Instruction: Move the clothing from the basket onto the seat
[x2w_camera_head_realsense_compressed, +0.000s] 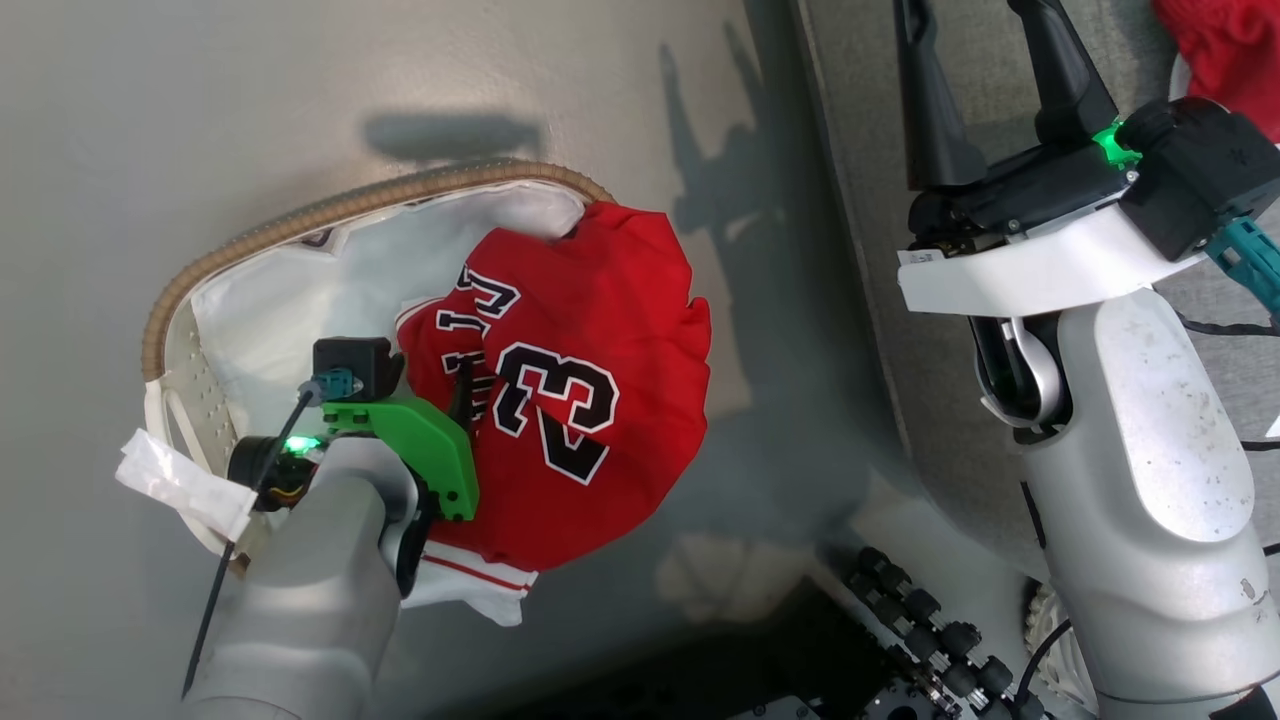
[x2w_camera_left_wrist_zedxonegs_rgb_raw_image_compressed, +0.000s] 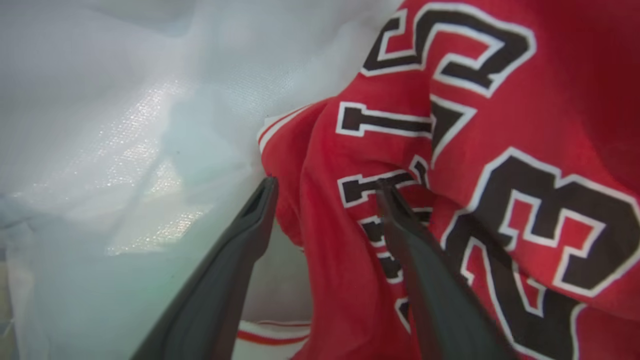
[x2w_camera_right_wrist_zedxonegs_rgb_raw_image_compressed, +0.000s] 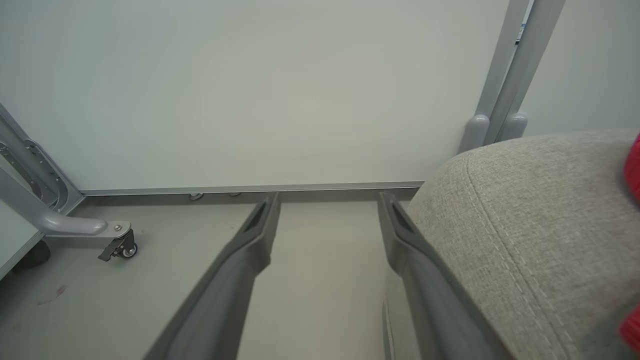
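Clothing left to move is a red basketball jersey (x2w_camera_head_realsense_compressed: 590, 400) with white trim. It is heaped in the right half of the oval white plastic basket with a brown woven rim (x2w_camera_head_realsense_compressed: 300, 225) and drapes over the basket's right edge. A second red garment (x2w_camera_head_realsense_compressed: 1225, 45) already lies on the large grey fabric seat (x2w_camera_right_wrist_zedxonegs_rgb_raw_image_compressed: 525, 210) at far right.

We judge the left arm the nearer one. The left gripper (x2w_camera_left_wrist_zedxonegs_rgb_raw_image_compressed: 327, 184) is down inside the basket, jaws spread wide and holding nothing, with the jersey just to its right. One finger hangs over the white fabric liner (x2w_camera_left_wrist_zedxonegs_rgb_raw_image_compressed: 125, 125) and the other rests against the lettering, so a red fold at the jersey's left edge stands between them. The heap's long axis runs near to far.

The right gripper (x2w_camera_right_wrist_zedxonegs_rgb_raw_image_compressed: 328, 197), likewise wide and empty, hovers beside the seat's left edge, well apart from the basket.

We read a black, white-outlined "23". We cannot fully make out the creased letters beside it, and we see no brand label.
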